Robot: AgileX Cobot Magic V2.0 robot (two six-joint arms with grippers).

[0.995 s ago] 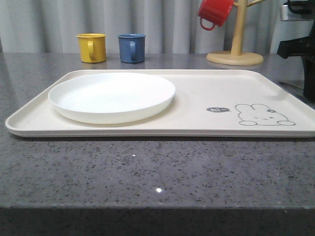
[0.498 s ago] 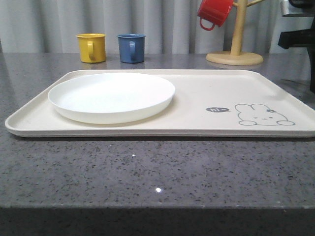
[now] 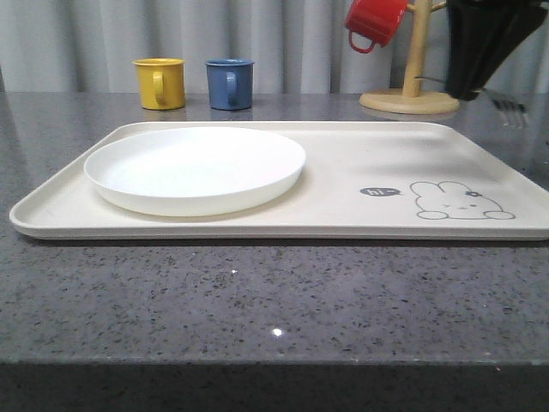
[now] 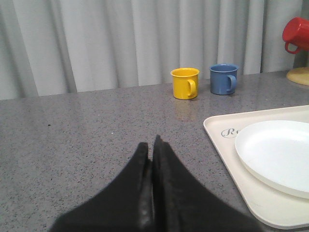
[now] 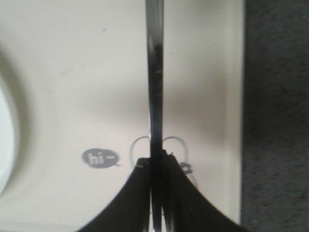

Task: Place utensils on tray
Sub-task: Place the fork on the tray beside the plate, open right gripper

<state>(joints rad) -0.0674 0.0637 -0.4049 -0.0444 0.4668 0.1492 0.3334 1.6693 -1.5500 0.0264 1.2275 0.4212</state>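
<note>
1 fork (image 3: 508, 105) in view, held in the air above the far right part of the tray (image 3: 343, 215), tines pointing right in the front view; the right wrist view shows its slim handle edge-on over the rabbit drawing (image 3: 461, 201) and "hi" bubble (image 3: 379, 191). Right gripper (image 5: 155, 162) is clenched on the fork, fingers pinching the handle. 1 tray, cream, on the grey counter (image 3: 257, 300); on it sits 1 round white plate (image 3: 196, 168) w/ nothing on it (left half of tray). Left gripper (image 4: 151, 147) hangs over bare counter just beside the tray's left edge, fingers pressed together, gripping nothing. 3 mugs: yellow mug (image 3: 160, 82) & blue mug (image 3: 229, 83) standing behind the tray, red mug (image 3: 374, 21) hung on 1 wooden mug stand (image 3: 410, 90).
</note>
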